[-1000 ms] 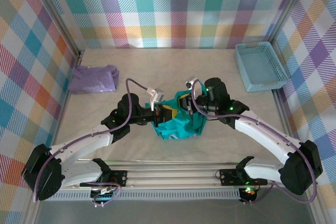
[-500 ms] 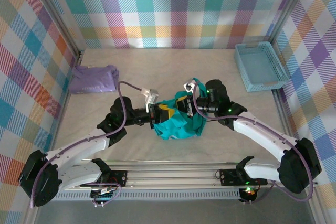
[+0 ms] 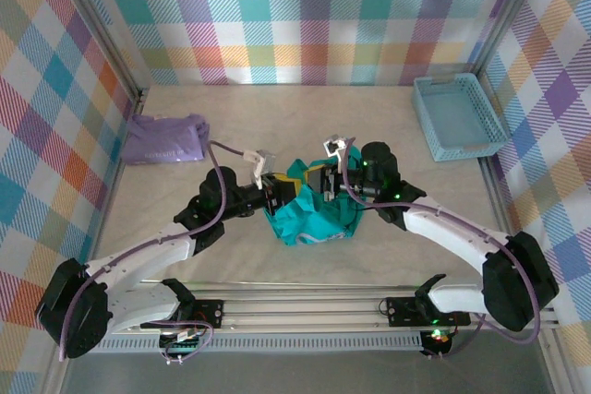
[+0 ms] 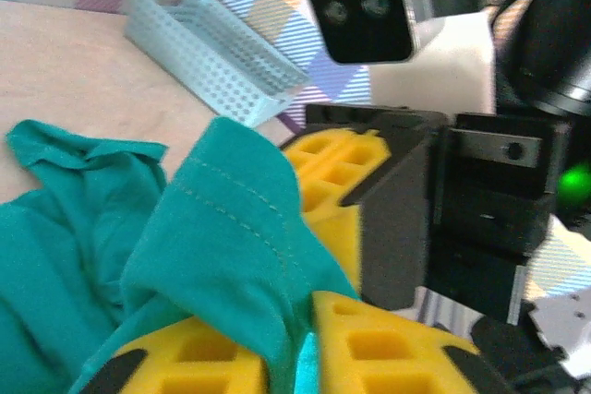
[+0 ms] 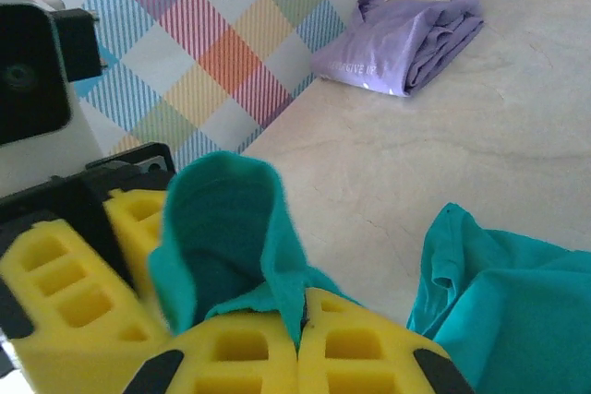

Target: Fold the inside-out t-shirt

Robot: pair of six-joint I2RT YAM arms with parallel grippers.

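Observation:
The teal-green t-shirt (image 3: 314, 219) is bunched in a crumpled heap at the table's middle, its top lifted between the two arms. My left gripper (image 3: 280, 191) has its yellow pads opening around a stitched hem of the t-shirt (image 4: 231, 228), with cloth loose between them. My right gripper (image 3: 320, 182) faces it from the right, a few centimetres away, shut on a curled flap of the t-shirt (image 5: 235, 228). The left gripper (image 4: 309, 339) and the right gripper (image 5: 300, 334) each see the other's yellow pads close by.
A folded pale lavender garment (image 3: 166, 138) lies at the far left by the wall. A light blue plastic basket (image 3: 457, 117) sits at the far right. Bare beige table (image 3: 305, 117) spreads behind the heap, and checked walls enclose the workspace.
The left gripper has moved slightly away from the near edge with the cloth in it. The shirt's top is slightly farther back.

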